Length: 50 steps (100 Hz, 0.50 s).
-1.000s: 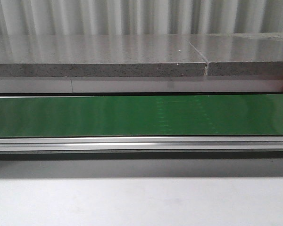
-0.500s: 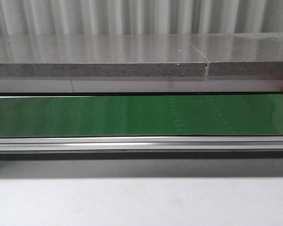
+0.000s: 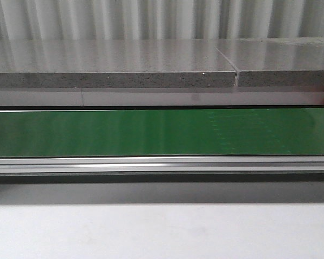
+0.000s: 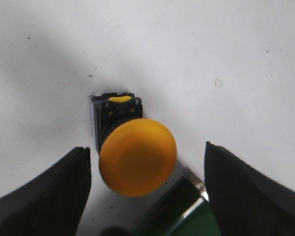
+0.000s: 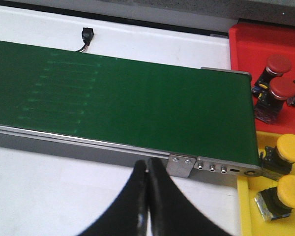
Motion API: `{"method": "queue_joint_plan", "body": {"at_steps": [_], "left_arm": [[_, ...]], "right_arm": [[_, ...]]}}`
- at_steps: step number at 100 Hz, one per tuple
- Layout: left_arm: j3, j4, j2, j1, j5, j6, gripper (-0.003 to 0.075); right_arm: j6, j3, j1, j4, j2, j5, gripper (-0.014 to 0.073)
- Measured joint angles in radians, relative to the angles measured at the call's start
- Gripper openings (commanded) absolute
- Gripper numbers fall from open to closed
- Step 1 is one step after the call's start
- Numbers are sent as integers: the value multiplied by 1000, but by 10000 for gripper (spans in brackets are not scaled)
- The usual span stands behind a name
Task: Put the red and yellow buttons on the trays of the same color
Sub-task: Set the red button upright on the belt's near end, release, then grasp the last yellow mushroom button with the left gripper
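Observation:
A yellow button with a black base sits on the white table, its domed cap facing the left wrist camera. My left gripper is open, one finger on each side of the cap and neither touching it. My right gripper is shut on nothing, over the white table just in front of the belt's end. Beyond it, the red tray holds at least three buttons. The yellow tray holds two yellow buttons. The front view shows no gripper and no button.
The green conveyor belt crosses the front view, with a metal rail along its near side. Its end bracket is close to my right fingertips. A belt corner lies under my left gripper. A grey stone ledge runs behind.
Faint marks on the green belt have drifted to the right in the front view. Nothing else there has changed, except that a sliver of something dark now shows on the belt at the left edge.

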Motion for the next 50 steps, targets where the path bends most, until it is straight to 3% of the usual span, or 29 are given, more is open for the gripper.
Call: {"method": "queue_joint_plan", "body": {"at_steps": [20,50], "left_arm": [[-38,0,43,0,44,-1,463],[-69,0,68,0,71,-3,296]], "right_arm": [[0,0,0,0,0,0,-69],[0,0,0,0,0,0,-69]]}}
